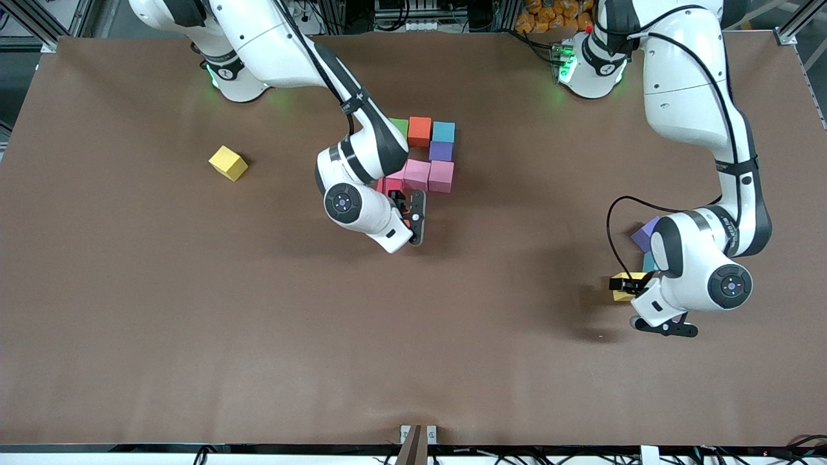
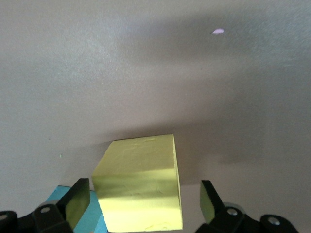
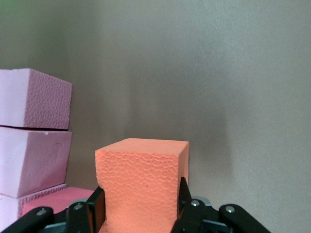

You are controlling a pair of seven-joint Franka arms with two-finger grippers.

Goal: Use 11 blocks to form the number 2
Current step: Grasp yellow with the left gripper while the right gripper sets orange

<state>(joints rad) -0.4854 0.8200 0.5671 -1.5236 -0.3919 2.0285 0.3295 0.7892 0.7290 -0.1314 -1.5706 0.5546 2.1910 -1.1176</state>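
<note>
A cluster of blocks lies mid-table: green (image 1: 400,125), orange (image 1: 420,131), light blue (image 1: 443,132), purple (image 1: 441,150), three pink (image 1: 429,174) and a red one (image 1: 389,186). My right gripper (image 1: 400,201) is shut on another orange block (image 3: 143,184), low beside the red block (image 3: 53,199) and the pink ones (image 3: 31,160). My left gripper (image 1: 628,284) is open around a yellow block (image 2: 141,194), with gaps at both fingers. A light blue block (image 2: 73,213) lies against that yellow block.
A lone yellow block (image 1: 228,163) lies toward the right arm's end of the table. A purple block (image 1: 646,234) and a light blue block (image 1: 648,261) lie by the left arm's wrist, partly hidden by it.
</note>
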